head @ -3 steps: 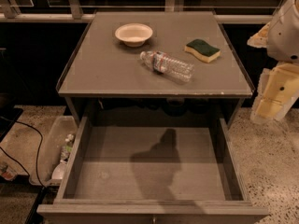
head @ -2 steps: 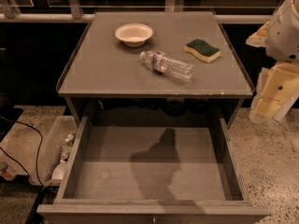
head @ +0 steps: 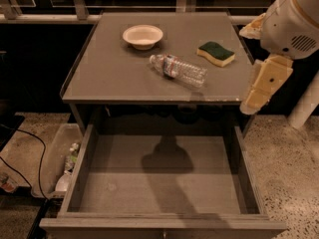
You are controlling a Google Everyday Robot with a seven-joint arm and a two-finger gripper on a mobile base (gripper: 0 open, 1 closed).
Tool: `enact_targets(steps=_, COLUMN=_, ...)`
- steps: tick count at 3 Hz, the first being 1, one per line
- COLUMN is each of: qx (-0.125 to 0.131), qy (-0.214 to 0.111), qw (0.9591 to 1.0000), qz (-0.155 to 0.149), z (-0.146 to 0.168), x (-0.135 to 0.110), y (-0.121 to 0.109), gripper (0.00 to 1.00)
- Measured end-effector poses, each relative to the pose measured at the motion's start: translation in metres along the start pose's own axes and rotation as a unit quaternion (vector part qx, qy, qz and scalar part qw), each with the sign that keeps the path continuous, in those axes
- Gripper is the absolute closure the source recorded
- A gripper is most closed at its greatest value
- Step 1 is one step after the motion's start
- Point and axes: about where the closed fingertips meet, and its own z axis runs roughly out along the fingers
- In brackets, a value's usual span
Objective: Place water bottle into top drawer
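The water bottle (head: 178,70) lies on its side on the cabinet top (head: 109,78), near the middle, cap end toward the bowl. It is clear, with a red-and-blue label band. The top drawer (head: 164,222) is pulled out wide below the cabinet top, and its flat grey bottom is bare and carries the arm's shadow. My gripper (head: 252,102) hangs at the right edge of the cabinet, pointing down, to the right of the bottle and apart from it. It holds nothing that I can see.
A white bowl (head: 142,35) and a green-and-yellow sponge (head: 216,53) sit on the cabinet top. A translucent tub (head: 55,156) with a whitish bottle (head: 67,176) stands on the floor at the left, by a black cable (head: 31,139). A white post (head: 306,103) stands at the right.
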Motion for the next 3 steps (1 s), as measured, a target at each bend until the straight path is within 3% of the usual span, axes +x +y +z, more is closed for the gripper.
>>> enact_targets(steps=2, qx=0.003, qy=-0.094, qw=0.9956, qz=0.004, z=0.028, x=-0.027, y=-0.05, gripper=0.0)
enact_targets(steps=3, qx=0.007, qy=-0.095, qw=0.9954, qz=0.003, z=0.03, x=-0.028, y=-0.05, gripper=0.0)
